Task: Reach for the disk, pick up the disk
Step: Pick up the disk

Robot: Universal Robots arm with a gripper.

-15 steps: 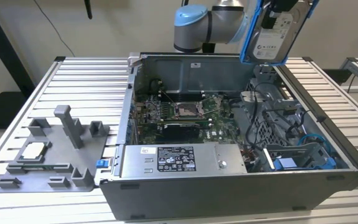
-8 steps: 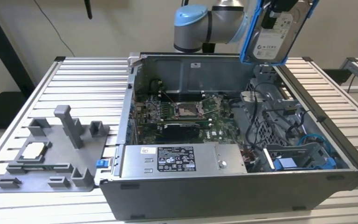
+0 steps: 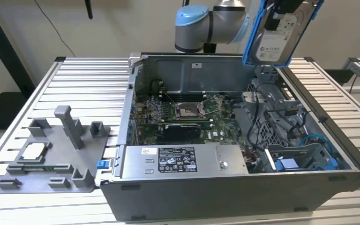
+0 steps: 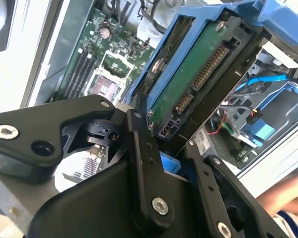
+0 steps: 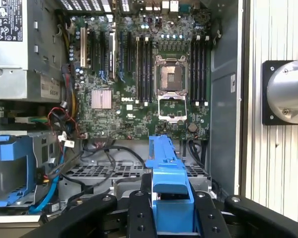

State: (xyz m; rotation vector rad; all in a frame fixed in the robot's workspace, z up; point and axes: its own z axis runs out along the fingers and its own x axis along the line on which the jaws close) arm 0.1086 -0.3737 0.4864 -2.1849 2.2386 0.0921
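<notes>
— Holding the disk (image 3: 278, 33) high above the open computer case (image 3: 230, 187), clear of the bench (image 3: 86, 84)?

— Yes: tool (image 4: 164, 144) clamped on the disk's blue frame. Label side seen from the exterior view; green circuit board and connector of the disk (image 4: 198, 74) seen in the second wrist view.

— And the first wrist view?

— Looking straight down past the blue frame edge (image 5: 169, 193) onto the motherboard (image 5: 144, 74).
</notes>
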